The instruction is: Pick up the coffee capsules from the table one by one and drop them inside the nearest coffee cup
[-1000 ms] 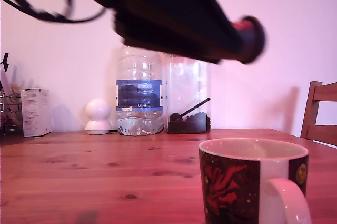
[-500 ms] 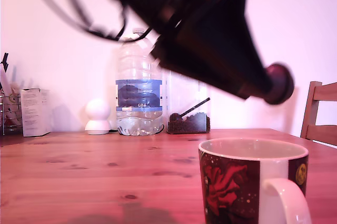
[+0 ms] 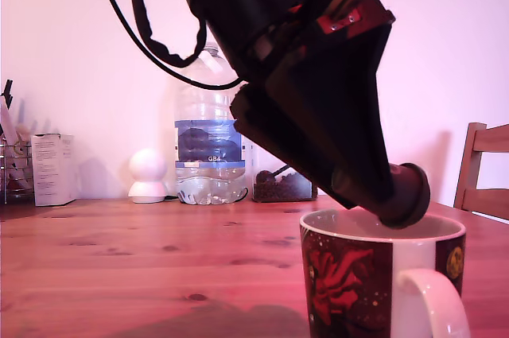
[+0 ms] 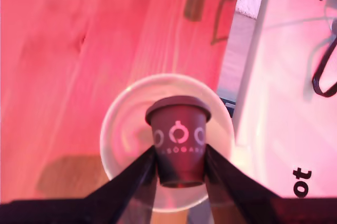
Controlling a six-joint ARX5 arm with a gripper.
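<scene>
The arm was at the drop step: its gripper (image 4: 180,163) hung right over the coffee cup (image 3: 374,274), and the two dark fingers (image 4: 134,174) were clamped on either side of a coffee capsule (image 4: 178,139). From the wrist view the capsule sat squarely inside the circle of the cup's pale rim, and from the exterior view its rimmed end (image 3: 406,195) dipped just to the level of the cup's mouth. To my eye all that remained was to part the fingers and let it fall; little aiming looked necessary, since the capsule was already centred.

The capsule was a small tapered pot, dark maroon and smooth, with a flat flanged lip and white ring marks printed round its side. The cup was a big glossy ceramic one, dark with red swirls, a white panel and a thick white handle. It stood at the near right of the surface (image 3: 119,258), reddish knotty pine planks. Far back stood a clear ribbed water bottle (image 3: 208,147).
</scene>
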